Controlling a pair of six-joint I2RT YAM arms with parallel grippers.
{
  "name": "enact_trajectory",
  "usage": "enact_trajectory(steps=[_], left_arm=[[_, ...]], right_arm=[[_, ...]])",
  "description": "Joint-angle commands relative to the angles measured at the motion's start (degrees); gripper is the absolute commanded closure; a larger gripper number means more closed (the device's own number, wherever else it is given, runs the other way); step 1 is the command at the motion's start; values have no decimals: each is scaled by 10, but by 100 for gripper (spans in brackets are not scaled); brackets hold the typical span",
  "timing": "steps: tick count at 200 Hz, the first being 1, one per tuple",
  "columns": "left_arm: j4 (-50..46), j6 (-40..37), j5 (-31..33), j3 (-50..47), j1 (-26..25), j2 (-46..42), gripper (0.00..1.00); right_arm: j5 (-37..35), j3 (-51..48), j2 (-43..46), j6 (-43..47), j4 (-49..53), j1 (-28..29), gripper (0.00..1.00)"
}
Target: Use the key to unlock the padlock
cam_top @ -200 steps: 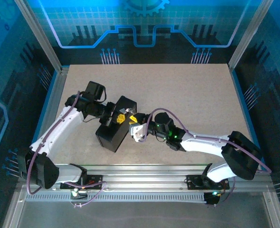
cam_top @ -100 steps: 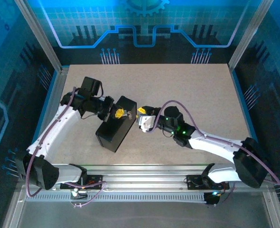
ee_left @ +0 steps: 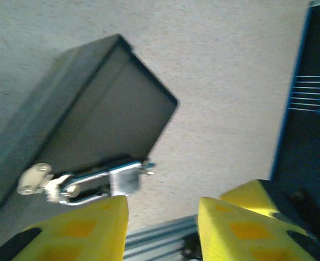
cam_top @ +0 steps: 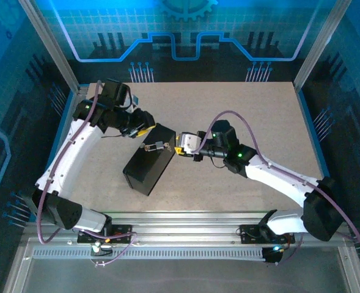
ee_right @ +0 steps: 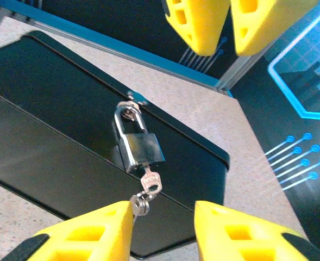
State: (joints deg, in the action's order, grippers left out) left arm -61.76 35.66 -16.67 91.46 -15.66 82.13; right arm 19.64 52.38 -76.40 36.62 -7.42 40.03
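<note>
Left fingers point(ee_left: 78, 228) pulled back, open and empty; I see right fingers point(ee_right: 89, 234) apart, maybe brushing the padlock point(ee_right: 143, 149) key point(ee_right: 151, 181).

A black box point(cam_top: 144, 171) lies diagonally on the beige table point(cam_top: 247, 110), blue panels point(cam_top: 186, 30) behind.
</note>
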Motion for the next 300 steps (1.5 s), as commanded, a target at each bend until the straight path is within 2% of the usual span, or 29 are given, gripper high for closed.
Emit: enact_trajectory(steps=[1, 61, 108, 136, 205, 244, 300], left_arm=[[-43, -92, 55, -7, 12, -10, 57], [-60, -100, 73, -79, 61, -40, 48], [-47, -119, 33, -140, 76, -65, 46], [-41, -124, 8, -169, 76, -80, 47], [-41, -137, 0, -213, 76, -100, 50], [-43, -143, -4, -220, 76, -101, 53], [-34, -141, -11, -233, 76, -99, 55]], right_arm=[[58, 38, -27, 13, 48, -7, 62], [154, 174, -129, 125, 163, -33, 55], [204, 287, -212, 171, 290, -36, 49], [204, 337, -253, 188, 341, -30, 49], [202, 412, -321, 211, 417, -11, 49], [193, 453, -356, 219, 458, -2, 50], [209, 504, -381, 201, 533, -8, 62]])
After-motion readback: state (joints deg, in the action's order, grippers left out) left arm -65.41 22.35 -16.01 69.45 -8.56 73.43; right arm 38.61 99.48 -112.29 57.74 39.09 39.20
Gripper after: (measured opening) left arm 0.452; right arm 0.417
